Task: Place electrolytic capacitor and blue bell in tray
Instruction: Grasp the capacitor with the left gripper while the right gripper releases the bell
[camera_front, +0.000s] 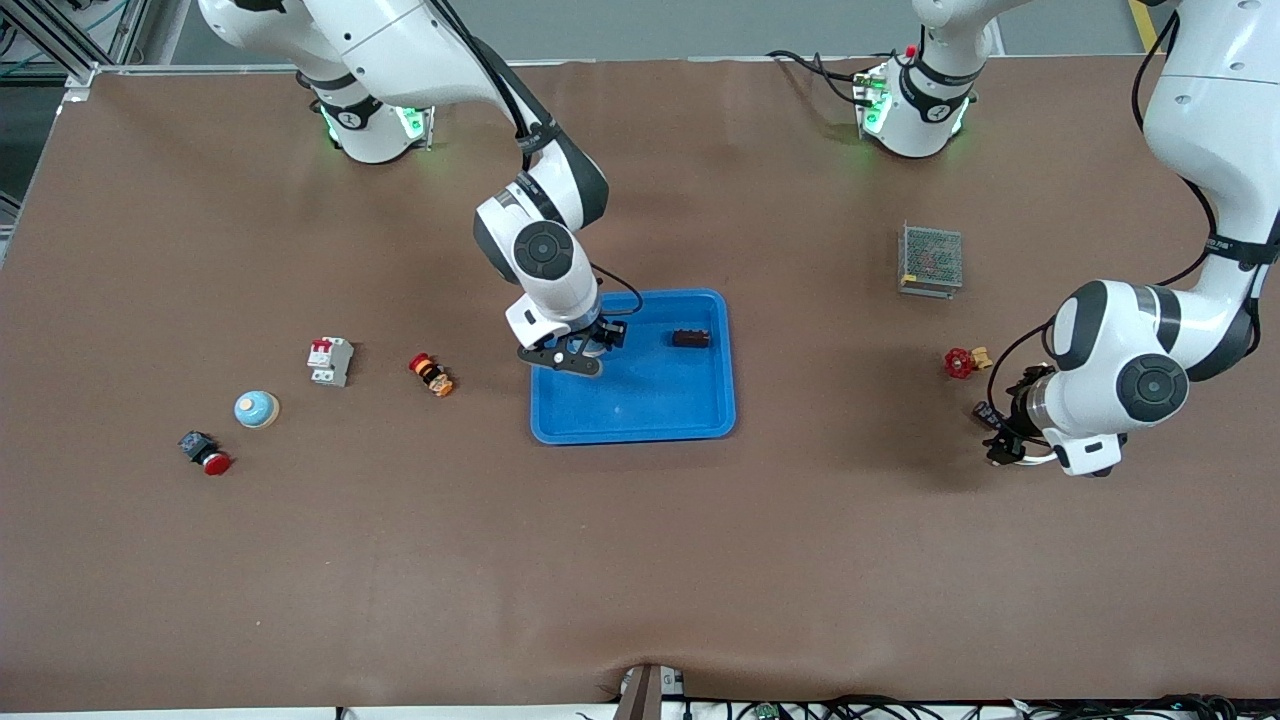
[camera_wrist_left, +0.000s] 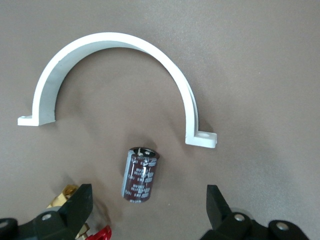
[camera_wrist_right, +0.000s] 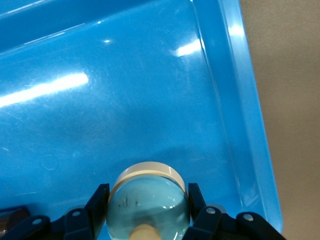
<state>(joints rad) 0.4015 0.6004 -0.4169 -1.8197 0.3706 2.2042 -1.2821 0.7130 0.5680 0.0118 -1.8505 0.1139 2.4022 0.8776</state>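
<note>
Blue bell (camera_wrist_right: 149, 205) pinched by right fingers (camera_wrist_right: 98, 202) over tray (camera_front: 632, 425); left fingers (camera_wrist_left: 80, 202) spread above capacitor (camera_wrist_left: 141, 174), white clamp (camera_wrist_left: 120, 80) beside.

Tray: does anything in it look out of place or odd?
One thing: a small dark part lies in the tray, though it looks like neither bell nor capacitor. The right gripper, shut on the bell, is over the tray; the open left gripper is over the capacitor.
</note>
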